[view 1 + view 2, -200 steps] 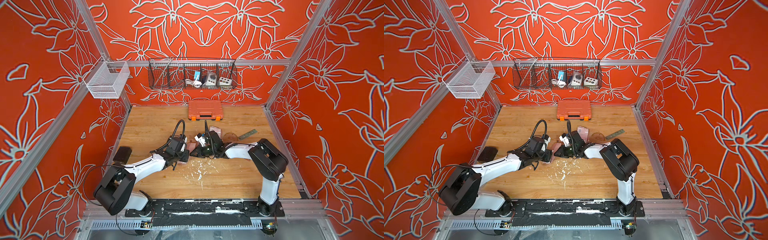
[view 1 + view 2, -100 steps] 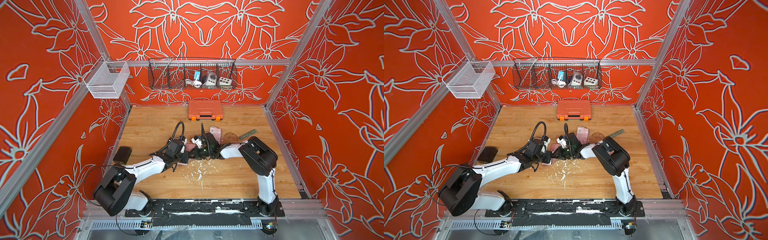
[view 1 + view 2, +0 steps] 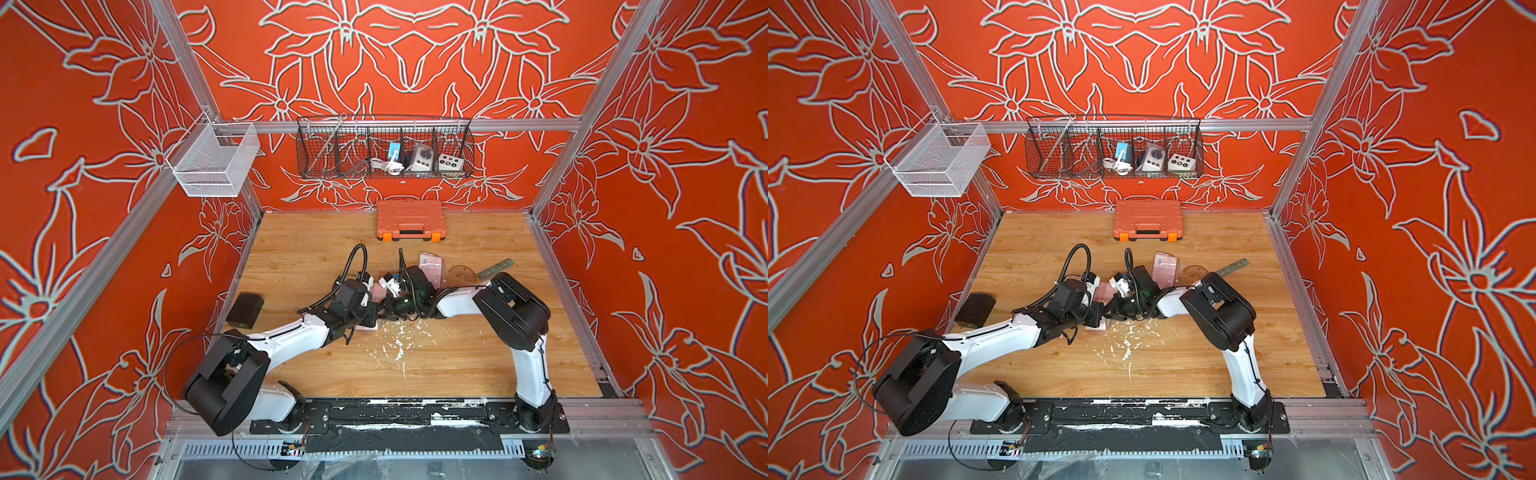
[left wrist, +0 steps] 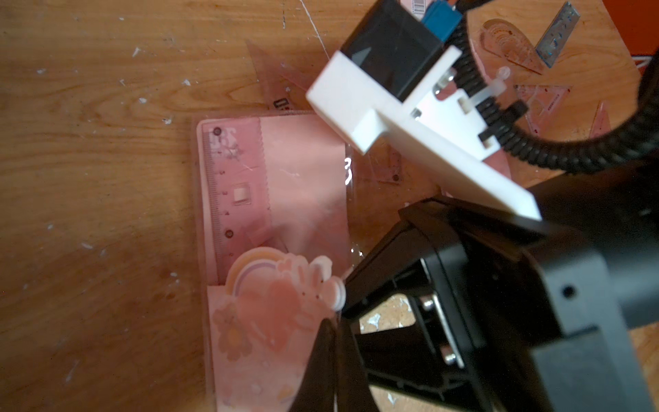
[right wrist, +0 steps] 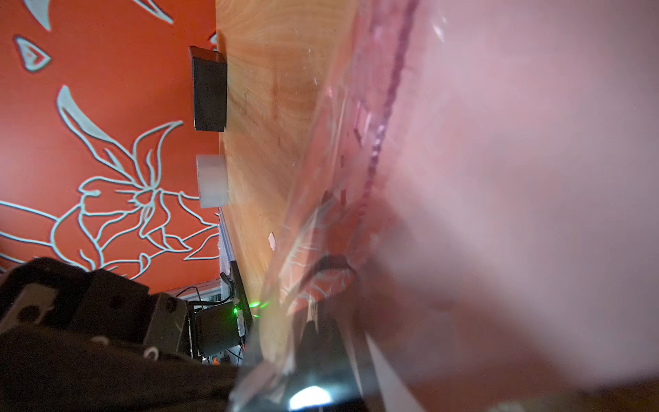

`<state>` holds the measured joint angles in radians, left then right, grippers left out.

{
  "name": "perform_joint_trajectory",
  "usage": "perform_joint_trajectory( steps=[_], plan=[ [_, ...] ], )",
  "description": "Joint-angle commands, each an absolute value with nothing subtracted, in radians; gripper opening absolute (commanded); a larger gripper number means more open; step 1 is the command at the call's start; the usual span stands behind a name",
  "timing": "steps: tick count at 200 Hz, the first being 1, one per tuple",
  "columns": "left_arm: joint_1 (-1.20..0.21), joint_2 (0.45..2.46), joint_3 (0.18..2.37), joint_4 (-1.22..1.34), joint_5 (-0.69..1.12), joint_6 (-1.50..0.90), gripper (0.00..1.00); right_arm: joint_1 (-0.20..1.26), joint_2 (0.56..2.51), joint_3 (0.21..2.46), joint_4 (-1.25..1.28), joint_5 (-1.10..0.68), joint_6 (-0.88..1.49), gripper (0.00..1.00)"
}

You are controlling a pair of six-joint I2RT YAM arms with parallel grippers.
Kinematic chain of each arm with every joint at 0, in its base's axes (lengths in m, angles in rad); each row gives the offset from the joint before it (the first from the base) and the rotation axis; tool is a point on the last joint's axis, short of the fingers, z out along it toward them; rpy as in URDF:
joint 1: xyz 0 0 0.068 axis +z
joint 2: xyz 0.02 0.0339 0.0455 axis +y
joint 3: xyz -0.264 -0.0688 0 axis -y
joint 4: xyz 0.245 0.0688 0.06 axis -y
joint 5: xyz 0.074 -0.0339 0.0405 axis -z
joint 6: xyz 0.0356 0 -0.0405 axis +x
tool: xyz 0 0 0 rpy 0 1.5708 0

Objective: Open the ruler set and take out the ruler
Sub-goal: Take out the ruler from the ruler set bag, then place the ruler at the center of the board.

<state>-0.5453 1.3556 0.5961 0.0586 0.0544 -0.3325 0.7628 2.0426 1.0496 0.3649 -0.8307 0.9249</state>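
— The right arm (image 3: 511, 311) has swung in toward mid-frame since a second ago, and the right gripper (image 4: 347, 289) has snapped closed at the edge of the ruler set (image 4: 303, 185)!

— Pinching the film?

— Can't tell. The left gripper (image 4: 326, 356) stays closed over its lower edge. The ruler (image 4: 228, 185) is still inside, and the set lies flat on the table (image 3: 457, 365), centre frame in both top views.
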Motion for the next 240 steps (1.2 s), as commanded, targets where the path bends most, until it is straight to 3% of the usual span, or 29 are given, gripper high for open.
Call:
perform_joint_trajectory(
  steps=[1,110,169,240],
  plan=[
    [-0.551,1.321,0.585,0.032,0.006,-0.309,0.0,0.752,1.972,1.068,0.275,-0.807,0.889,0.0],
    [-0.551,1.302,0.578,-0.035,-0.172,-0.327,0.0,0.68,1.773,1.017,0.011,-0.768,0.718,0.0],
    [-0.535,1.286,0.585,-0.073,-0.264,-0.352,0.0,0.627,1.706,0.982,0.017,-0.672,0.737,0.0],
    [-0.444,1.175,0.547,-0.128,-0.328,-0.424,0.0,0.635,1.998,1.304,-0.083,-0.613,0.751,0.0]
  ],
)
